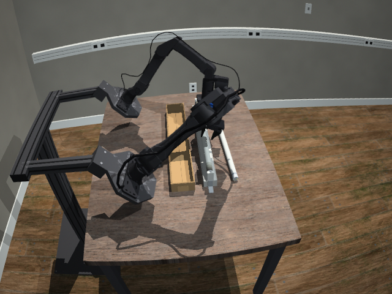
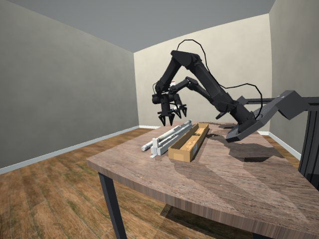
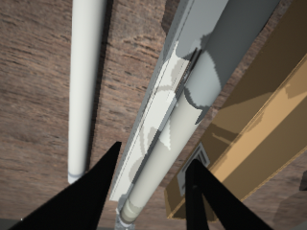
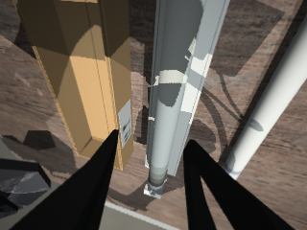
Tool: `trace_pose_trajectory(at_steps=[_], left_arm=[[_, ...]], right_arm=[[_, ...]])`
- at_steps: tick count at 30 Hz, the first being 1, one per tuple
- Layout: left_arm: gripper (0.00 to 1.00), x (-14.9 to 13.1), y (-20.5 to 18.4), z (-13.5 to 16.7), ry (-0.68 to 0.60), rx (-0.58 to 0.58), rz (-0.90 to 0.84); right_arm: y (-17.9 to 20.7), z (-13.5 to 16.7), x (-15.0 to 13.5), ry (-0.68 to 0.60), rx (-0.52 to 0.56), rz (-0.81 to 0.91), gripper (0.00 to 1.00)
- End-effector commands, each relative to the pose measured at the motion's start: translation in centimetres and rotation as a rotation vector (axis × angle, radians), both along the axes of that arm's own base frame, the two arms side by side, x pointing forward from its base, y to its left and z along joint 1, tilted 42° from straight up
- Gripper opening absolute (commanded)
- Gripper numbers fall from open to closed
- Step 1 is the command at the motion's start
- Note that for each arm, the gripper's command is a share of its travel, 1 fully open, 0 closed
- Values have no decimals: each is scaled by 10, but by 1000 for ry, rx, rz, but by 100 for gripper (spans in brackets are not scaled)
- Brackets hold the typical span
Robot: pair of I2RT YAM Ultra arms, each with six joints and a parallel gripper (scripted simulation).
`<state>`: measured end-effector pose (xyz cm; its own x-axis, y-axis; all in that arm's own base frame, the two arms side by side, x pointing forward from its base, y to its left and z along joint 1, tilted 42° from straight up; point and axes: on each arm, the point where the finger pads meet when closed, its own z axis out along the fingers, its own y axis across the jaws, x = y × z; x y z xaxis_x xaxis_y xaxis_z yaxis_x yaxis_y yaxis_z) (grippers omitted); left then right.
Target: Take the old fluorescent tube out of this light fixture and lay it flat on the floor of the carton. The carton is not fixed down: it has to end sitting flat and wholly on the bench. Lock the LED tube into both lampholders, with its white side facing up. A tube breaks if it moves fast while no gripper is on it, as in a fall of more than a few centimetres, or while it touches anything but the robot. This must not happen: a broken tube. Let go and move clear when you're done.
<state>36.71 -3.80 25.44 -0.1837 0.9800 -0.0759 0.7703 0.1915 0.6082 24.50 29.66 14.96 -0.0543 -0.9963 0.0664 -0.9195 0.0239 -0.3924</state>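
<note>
The light fixture (image 1: 203, 156) lies along the table with the old tube (image 3: 163, 158) seated in it. The tube also shows in the right wrist view (image 4: 168, 120). The LED tube (image 1: 228, 156) lies loose on the table beside the fixture, on the side away from the carton (image 1: 179, 148). My left gripper (image 2: 166, 119) hovers above the fixture toward its far end. Its fingers are apart and empty. My right gripper (image 1: 218, 131) hovers close by, also over the fixture, and its fingers are apart with nothing between them. In the top view the left gripper is hidden behind the right arm.
The open brown carton (image 2: 189, 142) sits flat beside the fixture, on the arm-mount side, with nothing in it. Both arm mounts (image 1: 133, 180) overhang the table edge past the carton. The fixture's far end lies near the table's far edge.
</note>
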Motion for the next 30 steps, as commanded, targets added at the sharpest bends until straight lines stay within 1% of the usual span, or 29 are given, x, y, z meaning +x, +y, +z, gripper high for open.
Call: trace_pose_trajectory(at_steps=[1, 6, 8, 9, 10, 11, 12, 13, 14, 15, 16, 17, 19, 20, 21, 22, 23, 25, 26, 27, 28, 29, 30], left_arm=[[49, -10, 0, 3, 51, 9, -64], [49, -14, 6, -1, 83, 14, -75], [49, -14, 6, -1, 83, 14, -75], [49, -16, 3, 1, 79, 14, -85], [49, -12, 7, -4, 90, 14, -71], [49, -14, 9, -1, 81, 13, -67], [49, -14, 8, 0, 80, 13, -67], [49, -12, 7, -1, 81, 14, -70], [49, -12, 3, 0, 77, 14, -78], [49, -13, 2, 0, 73, 8, -69], [49, -11, 8, -4, 82, 7, -51], [49, -11, 8, 0, 69, 6, -50], [49, -11, 8, 0, 68, 5, -50], [49, -6, 11, -27, 111, 17, -55], [49, -4, 10, -25, 99, 16, -57], [49, -3, 9, -27, 98, 16, -61], [49, -9, 6, -25, 111, 18, -70], [49, -9, 6, -25, 111, 18, -70], [49, -3, 8, -17, 67, 13, -65], [49, -4, 12, -21, 72, 13, -55], [49, -2, 11, -18, 48, 11, -57], [49, 3, 10, -35, 89, 15, -60], [49, 5, 7, -40, 99, 16, -70]], right_arm=[[9, 3, 3, 49, -46, 134, 49], [12, 0, 14, 54, -66, 166, 49], [12, 0, 14, 54, -66, 166, 49], [15, 3, 12, 49, -60, 180, 49], [17, 11, 11, 33, -41, 183, 49], [19, -3, 12, 53, -69, 184, 49], [19, -4, 13, 55, -71, 182, 49], [15, 3, 18, 39, -50, 160, 49], [18, 9, 15, 28, -34, 159, 49], [15, -5, 28, 38, -43, 113, 49], [17, -5, 28, 29, -35, 111, 49], [19, 0, 23, 24, -28, 125, 49], [21, 13, 20, 6, -3, 133, 49], [22, 14, 19, 5, -1, 137, 49], [22, 7, 19, 16, -17, 137, 49], [15, -20, 17, 41, -59, 155, 49], [12, -19, 15, 53, -74, 149, 49], [12, -19, 15, 53, -74, 149, 49], [9, -16, 29, 25, -38, 127, 49], [9, -15, 31, 19, -31, 127, 49], [8, -17, 32, 17, -30, 127, 49], [11, -20, 30, 17, -31, 137, 49], [12, -23, 29, 18, -34, 144, 49]])
